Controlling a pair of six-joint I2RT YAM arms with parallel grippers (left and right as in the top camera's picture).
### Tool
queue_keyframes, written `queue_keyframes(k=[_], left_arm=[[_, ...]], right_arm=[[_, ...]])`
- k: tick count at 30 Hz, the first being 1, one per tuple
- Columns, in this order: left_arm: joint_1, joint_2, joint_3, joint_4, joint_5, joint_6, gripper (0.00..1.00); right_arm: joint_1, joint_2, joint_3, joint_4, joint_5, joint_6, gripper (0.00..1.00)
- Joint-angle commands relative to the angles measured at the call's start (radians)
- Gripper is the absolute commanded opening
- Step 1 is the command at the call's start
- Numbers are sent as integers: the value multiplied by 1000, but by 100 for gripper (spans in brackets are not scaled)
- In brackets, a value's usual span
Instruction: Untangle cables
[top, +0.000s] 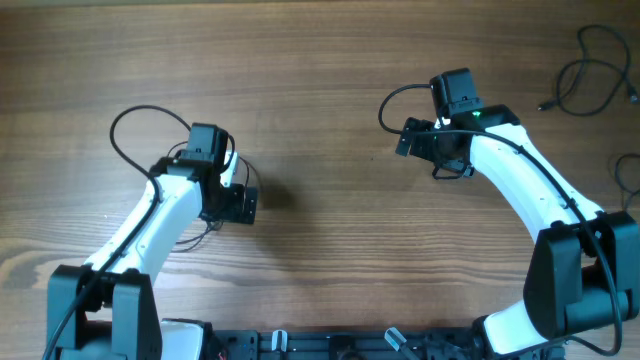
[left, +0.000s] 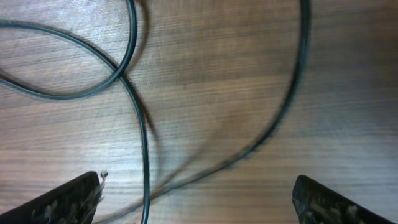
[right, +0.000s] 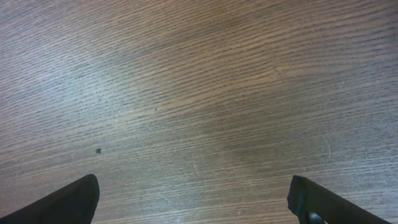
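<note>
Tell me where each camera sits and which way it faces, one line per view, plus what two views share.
Overhead: fixed above, looking straight down on the wooden table; both arms show, with left gripper and right gripper.
Left wrist: on the left arm, looking down past its open gripper's fingertips at black cables crossing on the wood.
Right wrist: on the right arm, looking down at bare wood past its open fingertips.
Shared: both wrist views show wood grain with fingertips in the lower corners.
</note>
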Motion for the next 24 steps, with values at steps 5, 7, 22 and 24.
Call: queue_keyframes(k=[5,7,22,24], left_arm=[[-2,5,-98,83,65,16,12],[-2,5,-94,94,146,16,4],[-145,5,34,747,726,-342,89],[-175,5,34,778,671,-368,100]], right_arm=[[2,-14,-7,3,2,-13,100],[2,-14,-7,5,2,-13,100],[0,-15,-6,-22,-2,35,100],[0,-15,-6,-28,-2,34,100]])
